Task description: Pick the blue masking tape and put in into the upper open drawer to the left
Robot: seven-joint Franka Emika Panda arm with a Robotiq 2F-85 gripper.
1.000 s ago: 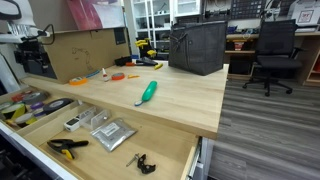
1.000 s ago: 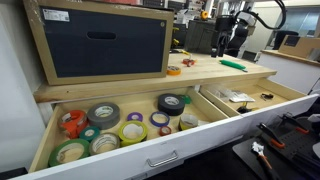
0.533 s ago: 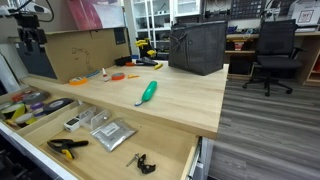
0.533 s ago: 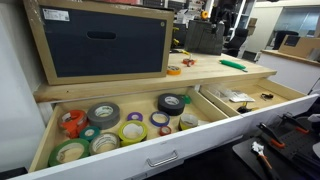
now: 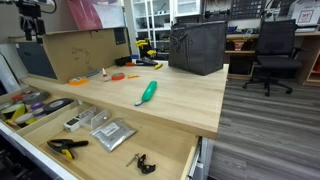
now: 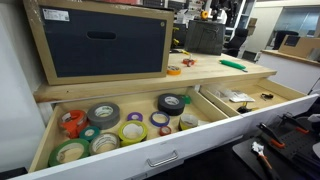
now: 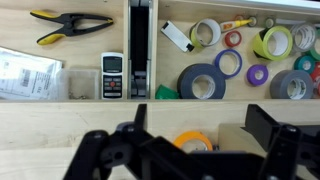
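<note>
— So, what is lying about on the light wooden worktop (image 5: 185, 95)?

— A green-handled tool (image 5: 147, 92) sits near the middle. A flat orange roll of tape (image 6: 173, 71) lies toward the back, with a black fabric bag (image 5: 197, 47) and a brown cardboard box (image 5: 75, 55) behind. The box's dark end stands above the drawers.

— And the blue masking tape (image 7: 228, 64)?

— As far as I can tell, it is the flat blue ring lying in the upper open drawer (image 6: 45, 135). It sits between a big dark grey roll (image 7: 202, 82) and a yellow-green roll (image 7: 270, 42), with a small purple ring (image 7: 258, 74) near it. Those rolls crowd it on some sides. The wide drawer (image 5: 165, 140) beside it holds a yellow-black clamp (image 5: 67, 146) and a grey packet (image 5: 113, 132).

— How is the arm (image 5: 30, 8) posed?

— It is raised high. In both exterior views only its dark end shows at the top edge, well apart from the drawers. The wrist view looks straight down, with the orange roll under it.

— And the claw (image 7: 192, 135)?

— Its fingers stand spread apart and grip nothing.
</note>
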